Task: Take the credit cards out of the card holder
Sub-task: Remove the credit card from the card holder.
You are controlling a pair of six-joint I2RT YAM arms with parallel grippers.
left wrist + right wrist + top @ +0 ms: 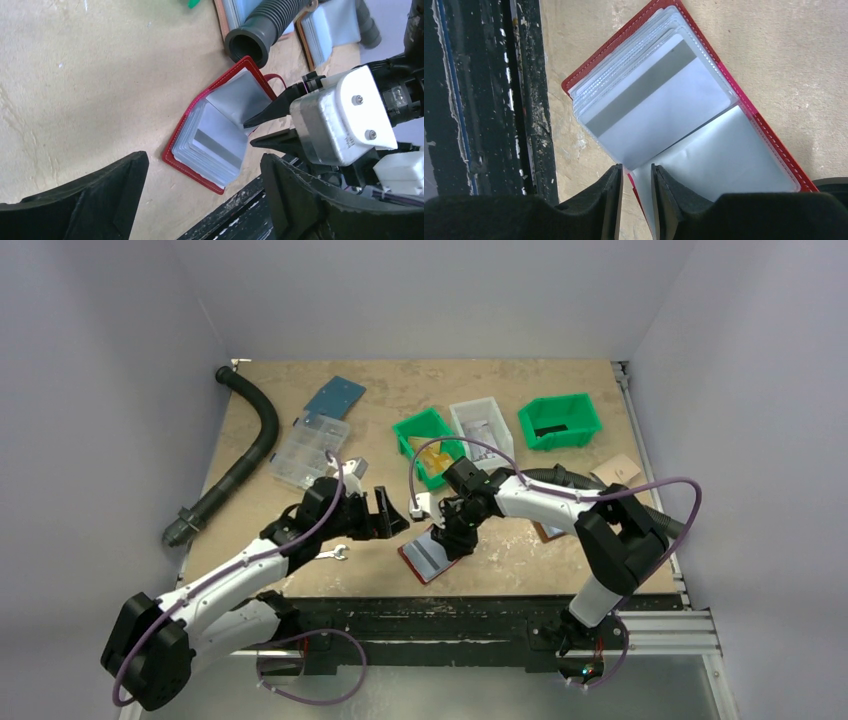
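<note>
Hanging just inside the near edge of the tan wooden table, the right gripper points down in the overhead view at a dark red bifold card holder with pale shiny pockets, which lies spread open just beneath its fingertips. The left gripper sits just beside the right one, its black fingers spread wide, released and apart from the holder. A green plastic bin and a clear compartment box stand well beyond both grippers.

From the left wrist, the left gripper frames the card holder between its wide-apart fingers, the holder lying on the table ahead of them. One pocket leaf is raised, and a pale grey credit card with a darker stripe shows in the stack below it. The right gripper comes in from the right, its pointed tips at the leaf's edge. A grey corrugated hose opens beyond the holder.

From the right wrist, the right gripper has its fingers narrowly parted right at the card holder, where the striped credit card meets the open pocket leaf. Whether they pinch anything I cannot tell
</note>
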